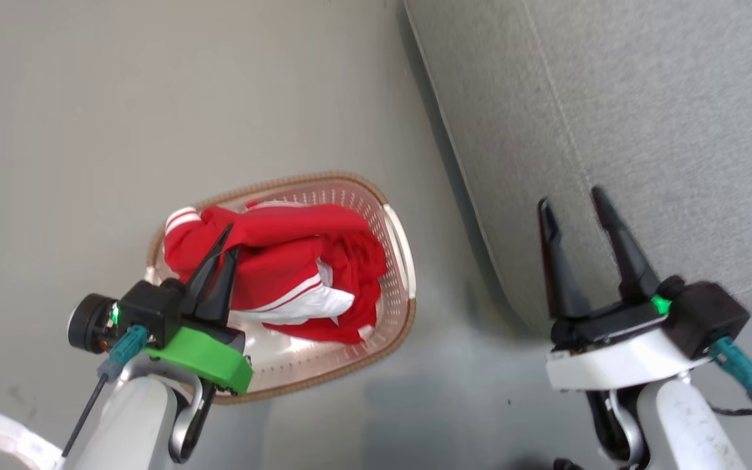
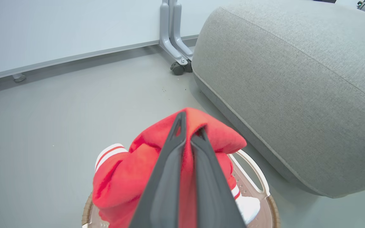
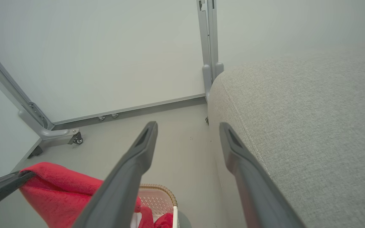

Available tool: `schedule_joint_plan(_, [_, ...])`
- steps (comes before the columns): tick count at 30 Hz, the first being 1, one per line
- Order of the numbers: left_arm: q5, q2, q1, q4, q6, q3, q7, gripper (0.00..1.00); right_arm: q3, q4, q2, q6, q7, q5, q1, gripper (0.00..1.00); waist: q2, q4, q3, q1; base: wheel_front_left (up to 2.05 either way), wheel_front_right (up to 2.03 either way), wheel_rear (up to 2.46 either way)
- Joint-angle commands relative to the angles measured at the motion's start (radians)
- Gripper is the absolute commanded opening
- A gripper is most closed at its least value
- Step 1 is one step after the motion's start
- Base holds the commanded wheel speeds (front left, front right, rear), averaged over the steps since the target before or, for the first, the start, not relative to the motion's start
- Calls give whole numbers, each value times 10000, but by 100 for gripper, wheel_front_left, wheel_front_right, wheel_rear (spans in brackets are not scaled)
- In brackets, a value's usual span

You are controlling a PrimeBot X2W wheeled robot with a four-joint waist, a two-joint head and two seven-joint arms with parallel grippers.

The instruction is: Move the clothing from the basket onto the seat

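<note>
Head view: my left end effector (image 1: pixel 227 238) is clamped on the bright red striped fabric clothing (image 1: pixel 297 261), which is partly raised from the cream perforated plastic basket (image 1: pixel 324 176); the light grey woven upholstered seat (image 1: pixel 643 98) lies to the right; left wrist view: the seat is ahead-right, close by; right wrist view: my right end effector (image 3: pixel 187 126) gapes empty beside the seat.

Grey floor (image 1: pixel 121 117) carries basket (image 1: pixel 324 177); seat (image 1: pixel 643 117) just beside it, apart; castered partition legs (image 2: pixel 173 47) near seat's far end.
</note>
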Motion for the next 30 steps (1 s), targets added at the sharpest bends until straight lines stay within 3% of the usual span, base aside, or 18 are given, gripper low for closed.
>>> schedule_joint_plan(1, [-6,-121,349,-182,-49,179,-3,0,124,114,-33,1,-35,-112,282,100,-1,405,-1926,1,0,0,0])
schedule_joint_plan(16, [328,-1048,1516,-1358,-44,1225,-4,0,996,666,-34,1,-35,-490,1645,100,-1,175,-4415,1,0,0,0])
schedule_joint_plan(30, [498,-1173,1356,-1924,-44,1074,-3,0,1604,576,-29,1,-35,-687,1717,100,-1,-40,-4788,1,0,0,0])
